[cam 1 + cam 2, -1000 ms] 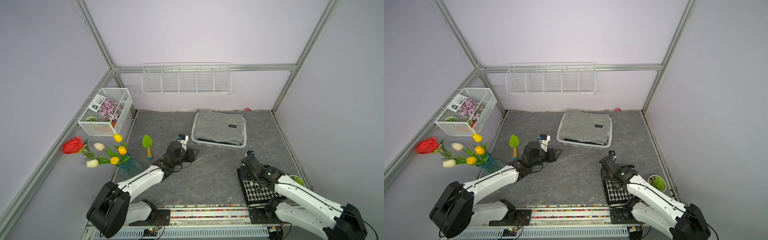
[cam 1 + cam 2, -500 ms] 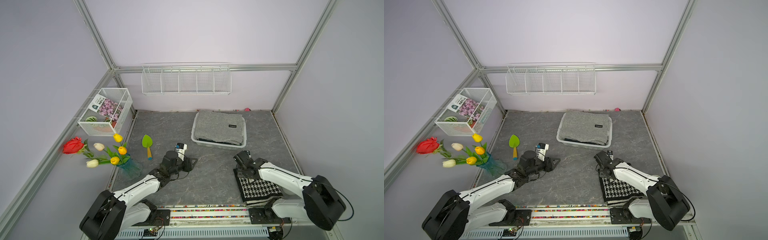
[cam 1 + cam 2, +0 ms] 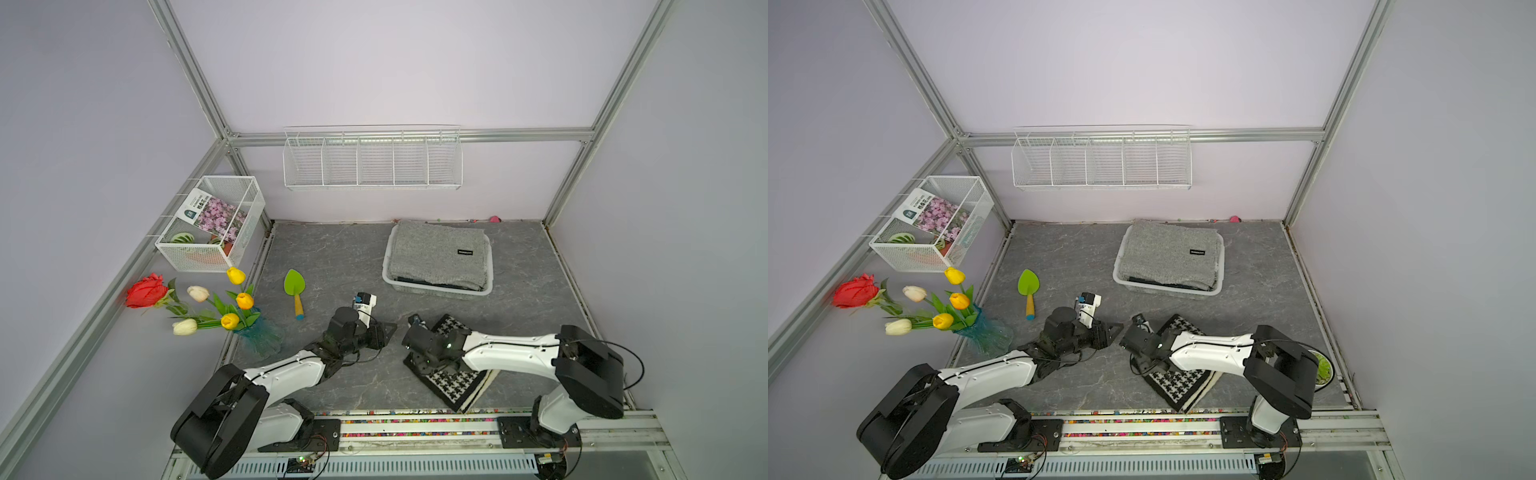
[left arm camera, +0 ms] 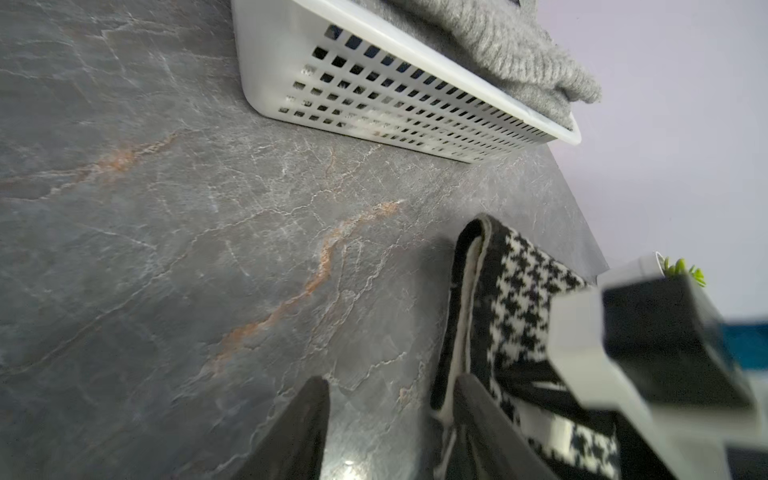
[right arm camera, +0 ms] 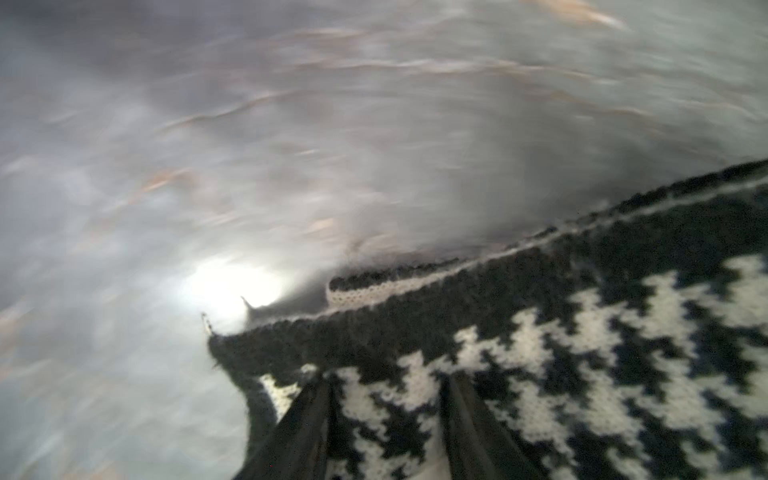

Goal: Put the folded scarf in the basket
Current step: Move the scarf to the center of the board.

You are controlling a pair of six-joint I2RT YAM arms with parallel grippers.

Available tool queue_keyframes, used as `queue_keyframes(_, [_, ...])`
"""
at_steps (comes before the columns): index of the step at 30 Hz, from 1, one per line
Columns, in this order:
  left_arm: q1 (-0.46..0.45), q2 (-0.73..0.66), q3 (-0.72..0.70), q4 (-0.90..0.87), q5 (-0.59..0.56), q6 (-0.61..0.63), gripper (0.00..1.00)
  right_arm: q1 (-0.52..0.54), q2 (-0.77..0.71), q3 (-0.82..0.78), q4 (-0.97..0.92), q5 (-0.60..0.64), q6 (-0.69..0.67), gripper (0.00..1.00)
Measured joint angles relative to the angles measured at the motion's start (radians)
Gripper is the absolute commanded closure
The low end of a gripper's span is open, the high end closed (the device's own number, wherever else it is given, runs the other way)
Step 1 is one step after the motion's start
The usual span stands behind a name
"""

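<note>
We judge the step in hand to be dragging the folded black-and-white houndstooth knitted scarf [image 3: 453, 380] across the worktop. It lies flat on the dark grey stone-patterned worktop [image 3: 332, 257], near the front and well apart from the low white perforated plastic basket [image 3: 436, 291]. The right claw [image 5: 386, 378] sits over the scarf's corner with its fingers part shut and fabric between them. The left claw [image 4: 390, 380] is spread, over bare worktop, with one finger just beside the scarf's folded edge.

To do this well, we would have each claw take every layer at an edge, so the fold does not fall open on the lift. We would then carry the scarf level and high enough to clear the basket's flared rim. A folded grey woolly scarf [image 3: 432, 253] fills the basket, so ours must be laid on top of it.

The grey scarf's small black label [image 3: 465, 252] bears white writing too small to read. The flower-printed packet [image 3: 216, 216] in the white wire-mesh bin [image 3: 249, 208] has print we cannot make out
</note>
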Motion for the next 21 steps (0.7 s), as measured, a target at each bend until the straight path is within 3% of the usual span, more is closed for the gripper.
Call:
queue_keyframes(4, [-0.009, 0.005, -0.013, 0.017, -0.003, -0.002, 0.47, 0.037, -0.035, 0.002, -0.026, -0.002, -0.018, 0.46])
queue_keyframes(8, [-0.035, 0.029, -0.014, 0.032, -0.011, -0.008, 0.47, 0.038, -0.18, -0.044, -0.072, 0.029, 0.005, 0.42])
queue_keyframes(13, [-0.132, 0.092, 0.003, 0.048, -0.039, -0.015, 0.47, 0.032, -0.346, -0.134, -0.132, 0.084, 0.1, 0.39])
queue_keyframes(17, [-0.214, 0.181, 0.064, 0.055, -0.064, -0.015, 0.47, -0.018, -0.424, -0.24, -0.199, 0.105, 0.201, 0.37])
queue_keyframes(21, [-0.237, 0.248, 0.085, 0.102, -0.083, -0.023, 0.46, -0.126, -0.51, -0.361, -0.227, 0.092, 0.24, 0.4])
